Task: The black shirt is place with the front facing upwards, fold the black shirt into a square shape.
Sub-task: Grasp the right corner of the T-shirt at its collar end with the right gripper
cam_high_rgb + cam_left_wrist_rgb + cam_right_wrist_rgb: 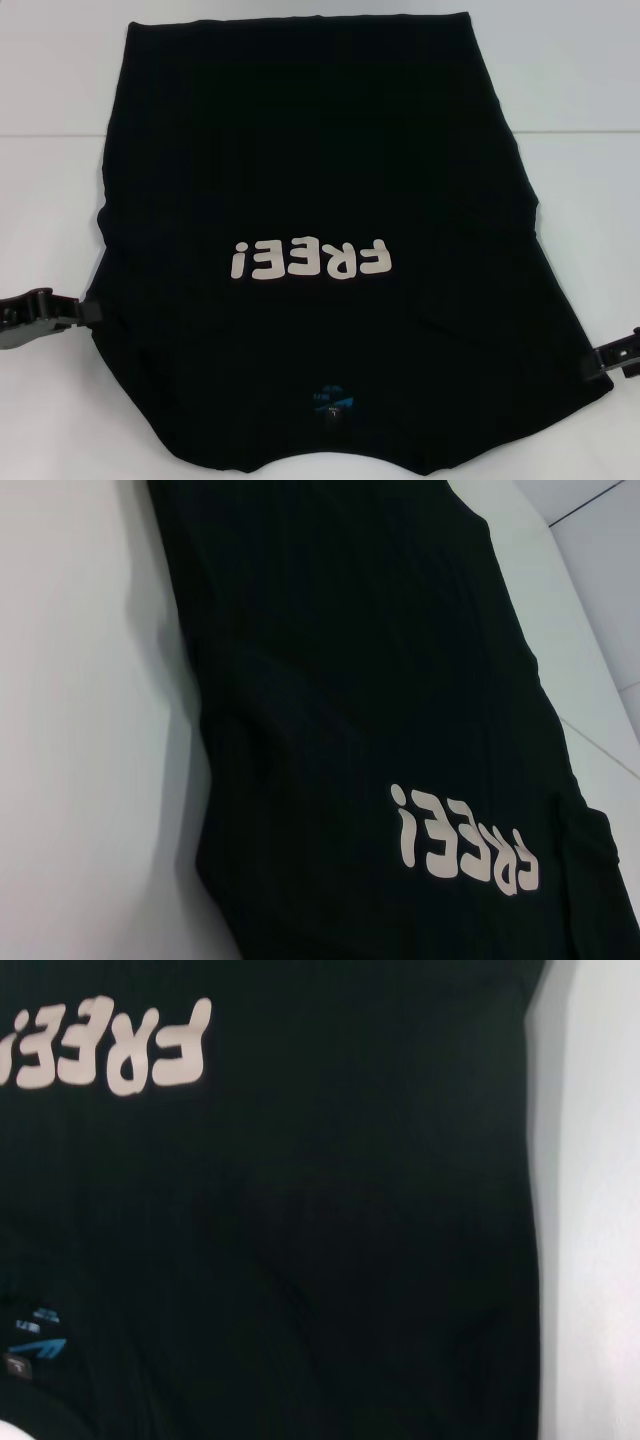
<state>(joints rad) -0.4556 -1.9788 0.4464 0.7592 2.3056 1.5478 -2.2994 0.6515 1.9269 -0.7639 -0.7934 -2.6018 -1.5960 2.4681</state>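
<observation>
The black shirt [310,170] lies flat on the white table, front up, with its collar toward me and its hem at the far side. Its pale "FREE!" lettering [308,260] reads upside down, and a small blue neck label [330,400] shows near the collar. My left gripper [88,312] sits low at the shirt's left edge near the shoulder. At the right edge, also by the shoulder, is my right gripper [598,360]. The left wrist view shows the shirt [350,680] and its lettering [465,840]. The right wrist view shows the shirt [350,1240], lettering [110,1048] and label [35,1340].
The white table [50,150] shows bare on both sides of the shirt and beyond its hem. A thin seam line [580,130] crosses the tabletop on each side.
</observation>
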